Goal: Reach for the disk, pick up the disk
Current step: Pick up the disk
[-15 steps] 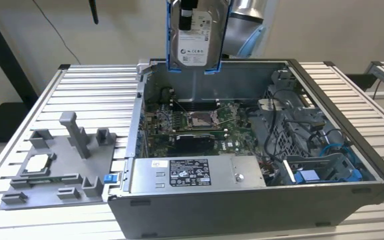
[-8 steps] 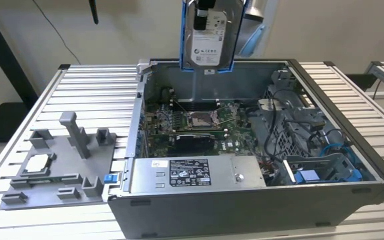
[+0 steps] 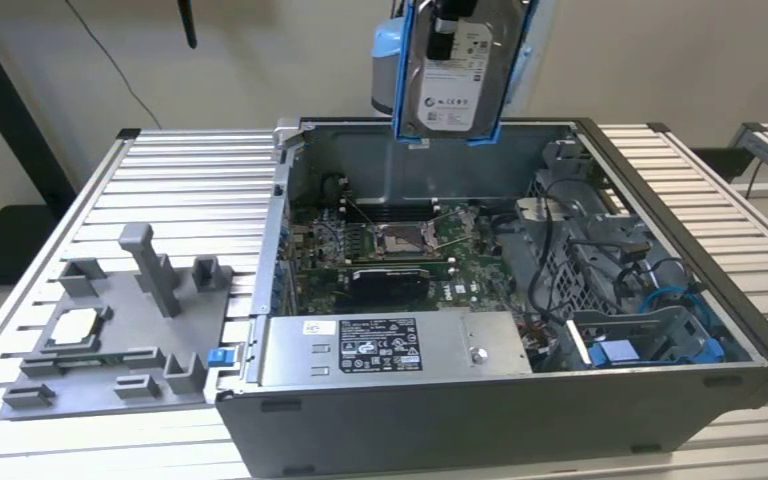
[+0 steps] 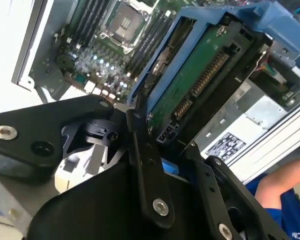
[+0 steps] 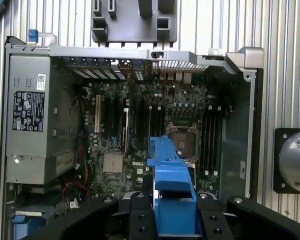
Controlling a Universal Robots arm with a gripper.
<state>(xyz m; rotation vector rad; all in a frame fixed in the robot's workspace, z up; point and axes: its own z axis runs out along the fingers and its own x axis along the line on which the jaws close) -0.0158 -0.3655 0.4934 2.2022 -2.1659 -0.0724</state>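
Above the open grey metal computer case (image 3: 491,420), the flat silver blue-railed disk (image 3: 451,75) is held upright, clamped between the black gripper's (image 5: 175,207) fingers.

At upper centre of the exterior view the disk (image 3: 448,75) hangs above the open case (image 3: 491,420), which stands on the table (image 3: 184,170). Inside, the motherboard (image 3: 384,250) lies mid-frame, the power supply (image 3: 384,345) below it; a fixture tray (image 3: 104,350) sits on the table at lower left
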